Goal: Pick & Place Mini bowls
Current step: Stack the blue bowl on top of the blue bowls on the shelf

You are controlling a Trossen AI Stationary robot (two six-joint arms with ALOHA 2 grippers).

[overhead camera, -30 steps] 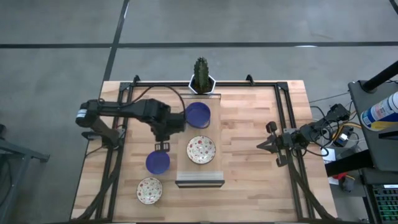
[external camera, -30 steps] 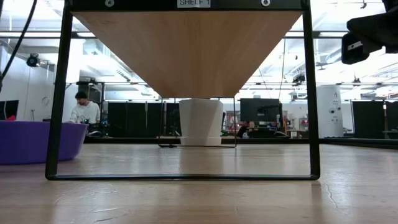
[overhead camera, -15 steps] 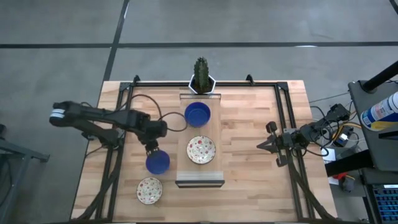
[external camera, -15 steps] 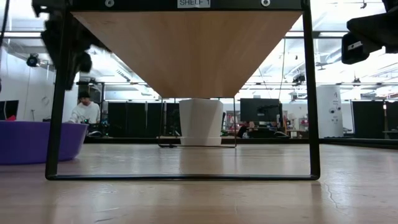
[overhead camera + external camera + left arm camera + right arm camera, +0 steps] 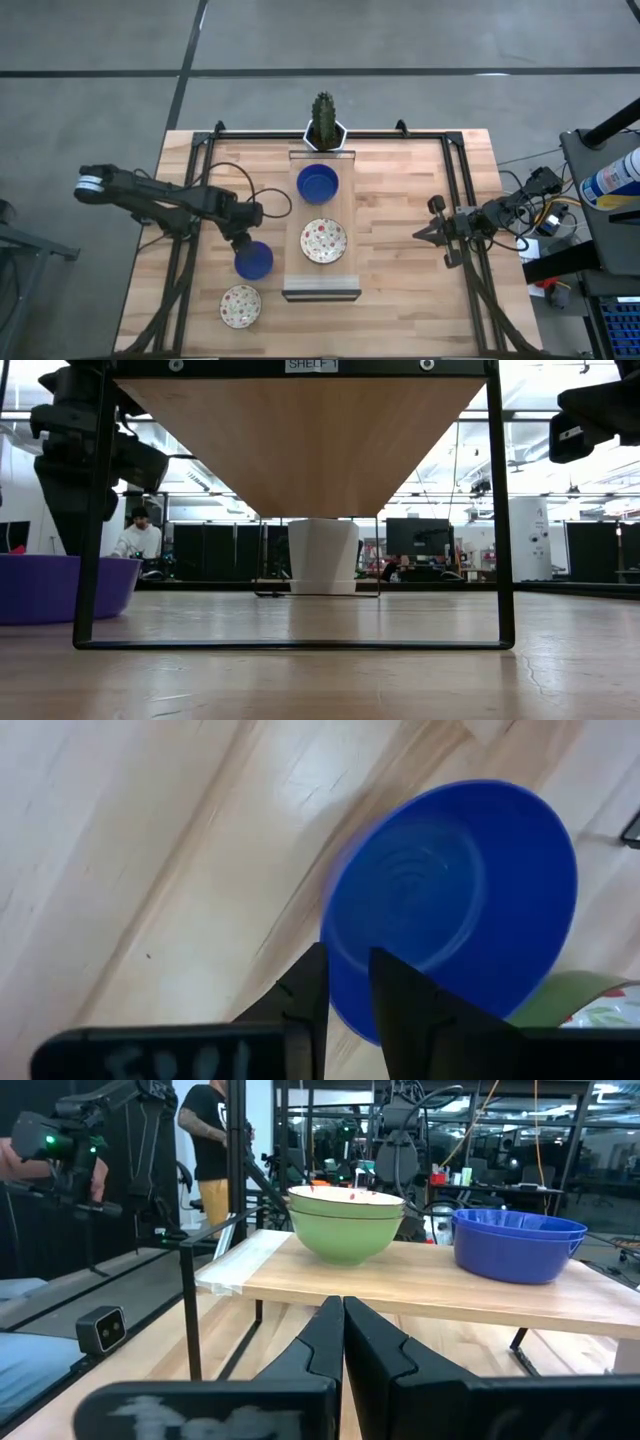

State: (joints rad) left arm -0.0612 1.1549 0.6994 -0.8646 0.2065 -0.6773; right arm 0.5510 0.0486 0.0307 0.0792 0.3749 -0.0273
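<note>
1. Shelf (image 5: 321,287) of pale wood on a dark frame stands in the middle of the wooden table (image 5: 400,310), running from the cactus pot (image 5: 324,131) at the far edge toward the near edge.
2. On the shelf sit a blue bowl (image 5: 317,184) at the cactus end and a speckled cream bowl (image 5: 323,240) just beside it; from the right wrist view the speckled one shows a green outside.
3. A second blue bowl (image 5: 254,261) rests on the table top left of the shelf, and a second speckled bowl (image 5: 240,306) lies just beside it toward the near edge.
4. The left gripper (image 5: 242,238) hovers at the rim of that second blue bowl; its fingers (image 5: 400,1010) stand a narrow gap apart over the rim, and whether they actually grip it cannot be told.
5. The right gripper (image 5: 420,234) waits at the table's right side, well apart from every bowl, pointing toward the shelf with its fingers pressed together on nothing.
6. Beyond the table, a person (image 5: 136,540) is in the room behind.
</note>
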